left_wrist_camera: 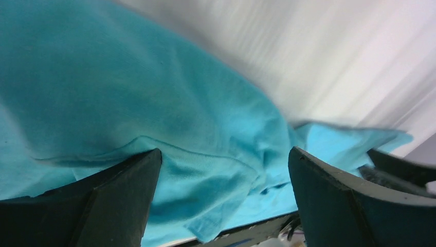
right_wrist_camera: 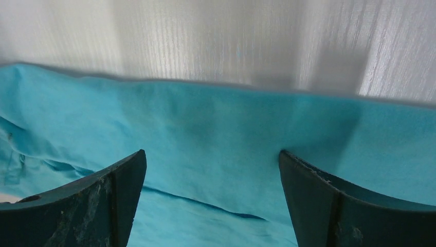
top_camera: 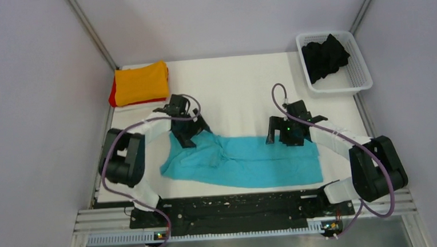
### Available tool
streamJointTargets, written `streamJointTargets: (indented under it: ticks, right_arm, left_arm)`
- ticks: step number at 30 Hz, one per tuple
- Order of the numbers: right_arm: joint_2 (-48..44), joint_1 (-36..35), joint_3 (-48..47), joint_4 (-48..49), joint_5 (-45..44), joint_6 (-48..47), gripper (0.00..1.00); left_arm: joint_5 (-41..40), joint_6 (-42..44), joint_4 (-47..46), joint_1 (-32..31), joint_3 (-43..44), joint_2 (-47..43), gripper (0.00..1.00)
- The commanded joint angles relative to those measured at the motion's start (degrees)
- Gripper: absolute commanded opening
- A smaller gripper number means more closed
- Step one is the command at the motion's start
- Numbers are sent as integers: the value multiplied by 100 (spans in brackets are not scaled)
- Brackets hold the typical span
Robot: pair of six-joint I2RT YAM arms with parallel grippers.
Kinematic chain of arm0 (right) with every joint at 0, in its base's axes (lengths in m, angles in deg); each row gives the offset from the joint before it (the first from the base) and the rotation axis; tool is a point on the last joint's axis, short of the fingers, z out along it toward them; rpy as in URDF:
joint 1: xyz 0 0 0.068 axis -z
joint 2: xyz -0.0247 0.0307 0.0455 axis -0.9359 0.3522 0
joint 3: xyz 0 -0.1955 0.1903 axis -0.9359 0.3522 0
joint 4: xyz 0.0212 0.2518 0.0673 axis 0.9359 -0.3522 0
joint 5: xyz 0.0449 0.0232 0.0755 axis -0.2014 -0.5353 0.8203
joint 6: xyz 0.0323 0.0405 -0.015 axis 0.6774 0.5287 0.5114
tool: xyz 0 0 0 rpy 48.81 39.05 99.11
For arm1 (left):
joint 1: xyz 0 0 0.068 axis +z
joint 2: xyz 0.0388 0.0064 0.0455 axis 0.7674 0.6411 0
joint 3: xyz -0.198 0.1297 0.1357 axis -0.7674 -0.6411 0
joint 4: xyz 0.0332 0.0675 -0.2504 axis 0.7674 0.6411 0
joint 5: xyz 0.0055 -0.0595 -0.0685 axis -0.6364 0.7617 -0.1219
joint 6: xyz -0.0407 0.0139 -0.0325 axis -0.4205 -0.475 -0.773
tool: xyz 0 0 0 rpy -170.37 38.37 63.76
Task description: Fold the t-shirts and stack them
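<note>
Turquoise t-shirt (top_camera: 247, 162) lay as a long folded band, well apart from the white basket (top_camera: 340, 90), rumpled at the end farther from it. Left gripper (left_wrist_camera: 223, 159) and right gripper (right_wrist_camera: 211, 157) stood spread wide over the cloth, holding nothing.

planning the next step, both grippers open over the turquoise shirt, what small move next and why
Probably raise both clear. The left gripper and right gripper stand open, nothing gripped, low over the far edge of the turquoise shirt, a long band rumpled at its left end; folding it shorter likely needs a grip at one end.
</note>
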Motion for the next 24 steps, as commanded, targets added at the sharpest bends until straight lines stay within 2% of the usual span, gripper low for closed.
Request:
streamJointTargets:
  ticks: [1, 7, 9, 11, 14, 15, 17, 20, 24]
  right_arm:
    - [123, -32, -21, 283, 83, -156, 99]
    - [170, -256, 89, 185, 453, -17, 99]
    - [136, -463, 167, 188, 646, 74, 99]
    - [179, -723, 237, 357, 1009, 96, 99]
    - [683, -1191, 87, 662, 1641, 20, 99]
    - [891, -1363, -29, 685, 1793, -39, 99]
    - [1208, -1714, -294, 743, 1938, -153, 99]
    - [1501, -2141, -585, 840, 2110, -224, 99]
    - [1711, -2387, -731, 1057, 2346, -109, 99]
  left_arm:
    - [-372, 371, -580, 104, 1672, 1615, 99]
    - [-153, 615, 367, 132, 5940, 4244, 99]
    - [116, 330, 107, 126, 7290, 5180, 99]
    - [608, -377, -689, 133, 8270, 6003, 99]
    - [1568, -2315, -3441, 17, 8564, 6917, 99]
    - [1522, -2605, -3750, -61, 8997, 7245, 99]
    - [1063, -2537, -3399, -252, 9785, 7728, 99]
    - [470, -2611, -3774, -421, 9234, 7611, 98]
    - [210, -2796, -3955, -495, 9383, 7854, 98]
